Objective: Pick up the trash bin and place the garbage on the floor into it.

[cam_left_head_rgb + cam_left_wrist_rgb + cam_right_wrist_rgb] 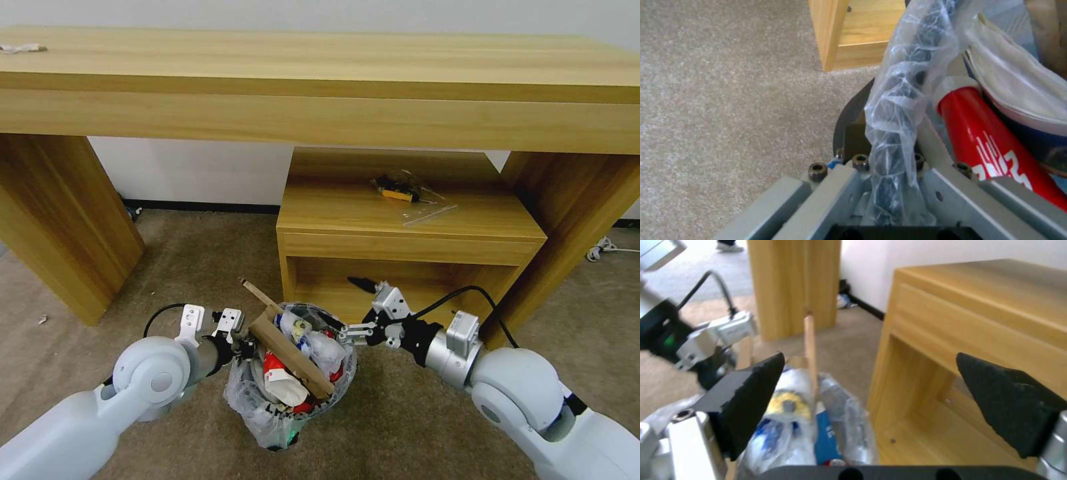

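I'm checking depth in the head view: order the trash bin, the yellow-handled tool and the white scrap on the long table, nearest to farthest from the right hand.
1. Trash bin, directly beside the right hand.
2. Yellow-handled tool, on the low cabinet behind it.
3. White scrap, far left corner of the long table.

We are seeing white lettering on the red can (996, 146) inside the trash bin (849, 123), cropped and sideways in the left wrist view, so we are not reading any word from it. The blue packaging (824, 436) among the garbage is showing tiny marks, illegible. Nothing else is carrying readable text.
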Controlling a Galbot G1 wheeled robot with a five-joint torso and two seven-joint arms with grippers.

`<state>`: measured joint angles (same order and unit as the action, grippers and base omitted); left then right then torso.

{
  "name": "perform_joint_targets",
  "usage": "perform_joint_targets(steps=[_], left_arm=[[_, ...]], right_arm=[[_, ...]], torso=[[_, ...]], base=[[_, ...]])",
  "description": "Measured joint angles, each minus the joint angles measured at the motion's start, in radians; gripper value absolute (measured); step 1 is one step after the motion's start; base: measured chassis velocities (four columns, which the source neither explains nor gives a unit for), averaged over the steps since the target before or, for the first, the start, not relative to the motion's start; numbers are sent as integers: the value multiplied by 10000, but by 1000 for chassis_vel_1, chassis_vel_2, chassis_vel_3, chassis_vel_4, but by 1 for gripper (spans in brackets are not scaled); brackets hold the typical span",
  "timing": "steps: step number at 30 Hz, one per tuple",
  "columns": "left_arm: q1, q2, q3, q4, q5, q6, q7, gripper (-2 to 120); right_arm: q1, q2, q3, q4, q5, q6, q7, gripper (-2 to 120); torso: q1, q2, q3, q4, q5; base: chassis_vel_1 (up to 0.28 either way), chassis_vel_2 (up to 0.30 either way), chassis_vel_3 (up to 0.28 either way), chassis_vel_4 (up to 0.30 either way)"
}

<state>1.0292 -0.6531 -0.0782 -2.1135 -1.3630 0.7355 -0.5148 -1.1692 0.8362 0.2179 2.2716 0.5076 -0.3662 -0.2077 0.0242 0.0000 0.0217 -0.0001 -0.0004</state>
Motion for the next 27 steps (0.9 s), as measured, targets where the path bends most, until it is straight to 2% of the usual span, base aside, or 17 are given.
perform_joint_targets(steps=[5,11,14,20,27], left_arm=[[85,122,-137,-17,-13,0,-22,0],[163,203,-306,51,-50,0,-66,0],[177,198,-397,127,-90,0,-92,0],[227,254,-661,399,-134,0,-152,0],[352,354,-1100,1095,-45,-1,-153,0]], right_arm=[[-118,275,239,72,454,22,993,100],[-574,673,775,6,521,514,2132,100],[-939,849,1117,-74,283,688,2333,100],[-2463,1467,2430,-101,-474,1262,2428,100],[-4191,2347,3670,-200,-1868,2500,1987,100]], torso=[[0,0,0,0,-1],[0,0,0,1,-1],[0,-1,0,2,-1],[-1,0,-1,-2,1],[0,0,0,0,-2]], base=[[0,0,0,0],[0,0,0,0],[0,0,0,0],[0,0,0,0],[0,0,0,0]])
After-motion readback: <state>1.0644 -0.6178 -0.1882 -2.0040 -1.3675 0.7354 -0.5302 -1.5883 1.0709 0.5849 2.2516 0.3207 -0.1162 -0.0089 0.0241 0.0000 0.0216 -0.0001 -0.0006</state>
